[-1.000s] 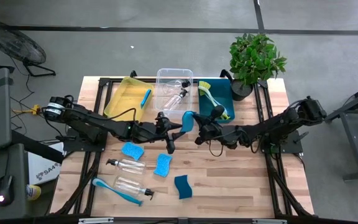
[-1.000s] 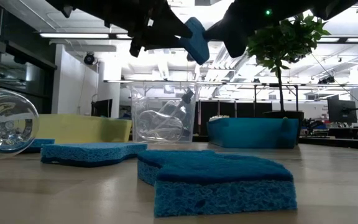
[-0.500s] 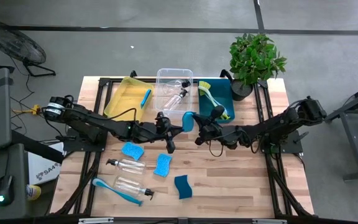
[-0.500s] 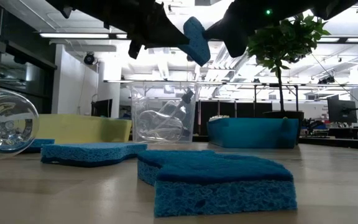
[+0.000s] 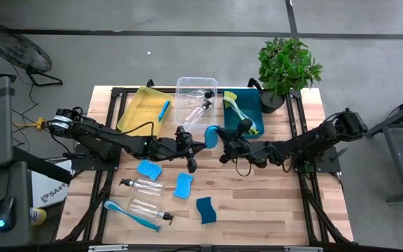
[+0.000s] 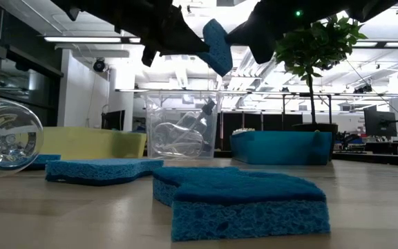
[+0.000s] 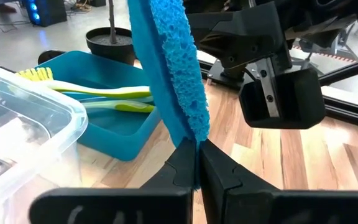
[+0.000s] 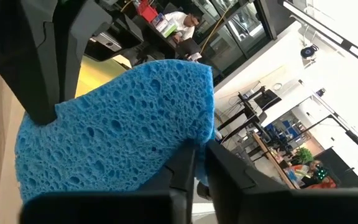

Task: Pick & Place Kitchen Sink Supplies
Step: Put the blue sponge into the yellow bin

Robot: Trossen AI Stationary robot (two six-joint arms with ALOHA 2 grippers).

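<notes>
Blue sponge (image 5: 211,135) hangs on edge above the table just before the clear bin (image 5: 196,100), pinched between left hand (image 5: 203,143) and right hand (image 5: 222,142), both shut on it.

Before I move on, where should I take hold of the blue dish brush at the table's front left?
Probably mid-handle of the blue dish brush, coming straight down with the jaws set across the thin handle. It lies flat and diagonal on the table. A clear bottle lies close beside it on the far side, so a side approach looks crowded.
</notes>
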